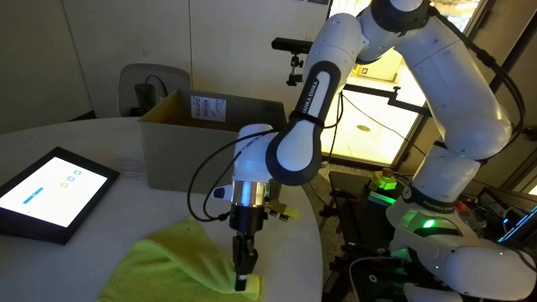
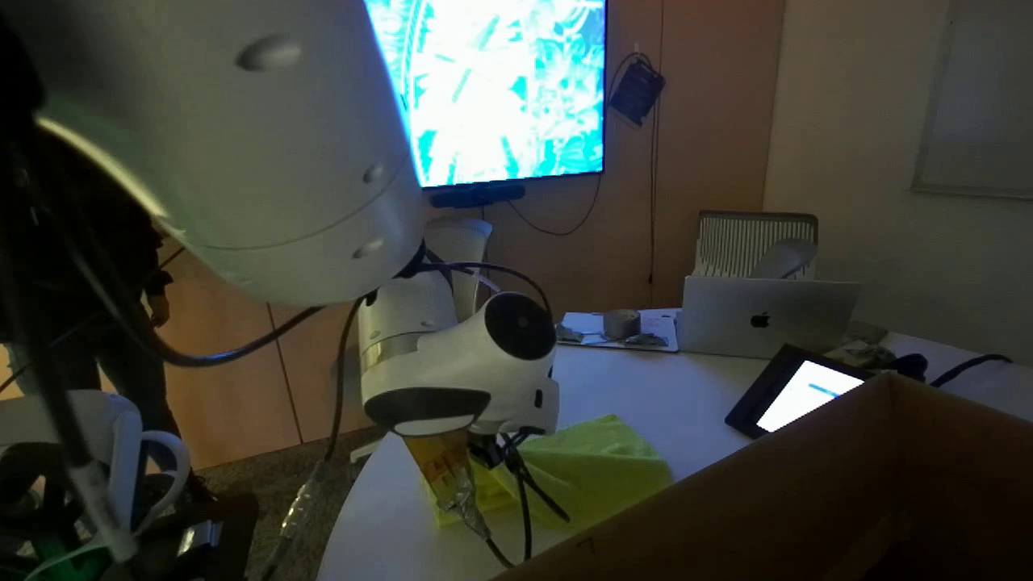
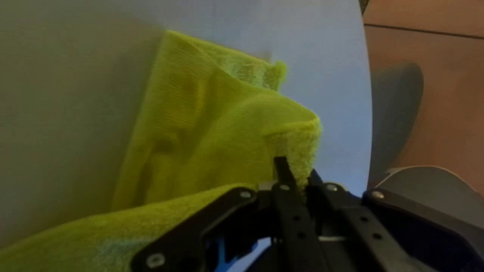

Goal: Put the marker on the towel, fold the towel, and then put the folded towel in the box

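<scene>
The yellow-green towel [image 1: 168, 268] lies partly folded over and rumpled on the white table. It also shows in an exterior view [image 2: 601, 472] and in the wrist view [image 3: 196, 124]. My gripper [image 1: 240, 285] is low at the towel's edge near the table's rim. In the wrist view, my gripper's fingers [image 3: 298, 175] are close together with a bunched edge of towel pinched between them. The open cardboard box [image 1: 180, 155] stands on the table behind the towel and shows in an exterior view [image 2: 775, 500]. The marker does not show in any view.
A black tablet [image 1: 58, 193] with a lit screen lies on the table beside the box. A laptop [image 2: 763, 319] and a roll of tape [image 2: 621, 323] are at the table's far side. The table's curved edge [image 1: 319, 251] runs close beside the gripper.
</scene>
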